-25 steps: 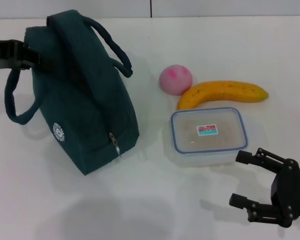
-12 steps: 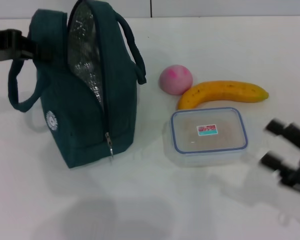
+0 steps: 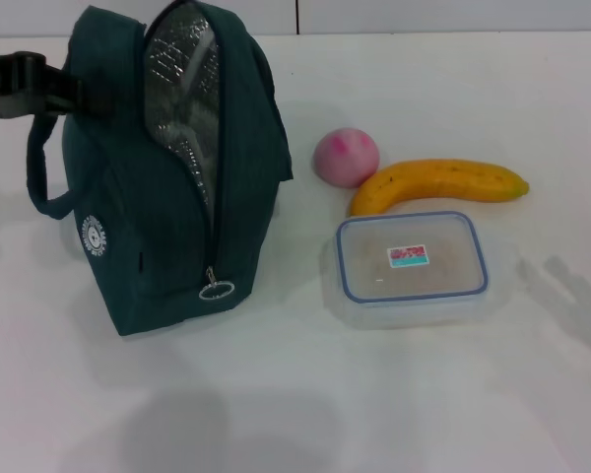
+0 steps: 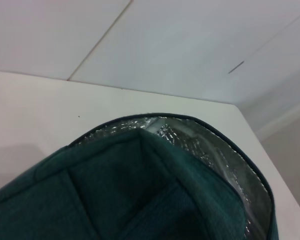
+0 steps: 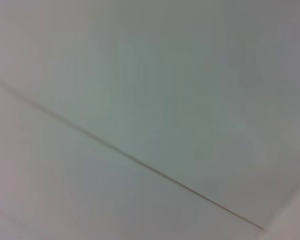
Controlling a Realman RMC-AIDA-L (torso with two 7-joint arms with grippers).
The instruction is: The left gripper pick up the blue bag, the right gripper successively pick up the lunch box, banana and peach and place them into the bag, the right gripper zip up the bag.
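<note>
The blue bag [image 3: 128, 227] stands upright at the left of the white table, its zip open and the silver lining [image 3: 182, 89] showing. My left gripper [image 3: 64, 91] is shut on the bag's top left edge, above a hanging loop handle [image 3: 44, 187]. The ring zip pull [image 3: 216, 289] hangs low on the front. The left wrist view looks down on the bag [image 4: 115, 200] and its foil-lined mouth [image 4: 215, 160]. To the right of the bag lie the peach [image 3: 346, 156], the banana [image 3: 438, 184] and, nearer me, the lunch box [image 3: 411, 266]. My right gripper is out of view.
The white table [image 3: 305, 414] spreads around the objects. A faint shadow [image 3: 571, 296] falls at the right, beside the lunch box. The right wrist view shows only a pale surface with a thin seam [image 5: 130, 155].
The bag has been tipped up from leaning to upright, and its mouth gapes wider. My right gripper has left the head view past the right edge.
</note>
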